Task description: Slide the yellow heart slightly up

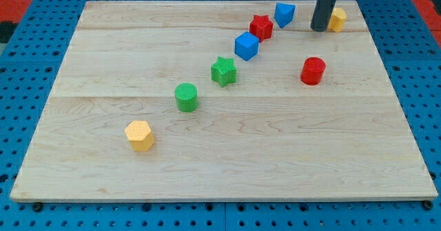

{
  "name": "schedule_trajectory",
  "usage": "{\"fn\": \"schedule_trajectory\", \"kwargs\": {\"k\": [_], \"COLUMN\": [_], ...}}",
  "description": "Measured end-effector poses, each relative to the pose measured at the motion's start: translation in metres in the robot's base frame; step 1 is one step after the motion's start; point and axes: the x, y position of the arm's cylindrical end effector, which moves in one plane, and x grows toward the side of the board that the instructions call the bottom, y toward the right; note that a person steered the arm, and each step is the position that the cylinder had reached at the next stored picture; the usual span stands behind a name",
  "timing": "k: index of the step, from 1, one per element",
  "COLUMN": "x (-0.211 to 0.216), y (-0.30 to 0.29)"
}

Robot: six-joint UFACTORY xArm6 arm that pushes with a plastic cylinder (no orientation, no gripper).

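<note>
The yellow heart (337, 19) lies near the board's top right corner, partly hidden behind my rod. My tip (319, 29) rests on the board just left of the heart, touching or nearly touching its left side. A yellow hexagon (140, 135) sits far away at the lower left.
A blue block (284, 14) and a red star (261, 27) lie left of my tip. A blue cube (246, 46), a green star (223, 71) and a green cylinder (186, 96) run diagonally down-left. A red cylinder (313, 71) sits below my tip. The board's top edge (207, 2) is close above the heart.
</note>
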Motion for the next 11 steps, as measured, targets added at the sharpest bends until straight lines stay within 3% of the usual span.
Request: {"fn": "schedule_trajectory", "kwargs": {"k": [2, 3, 7, 9, 11], "x": [0.033, 0.039, 0.016, -0.027, -0.031], "y": [-0.022, 0.005, 0.070, 0.018, 0.018]}}
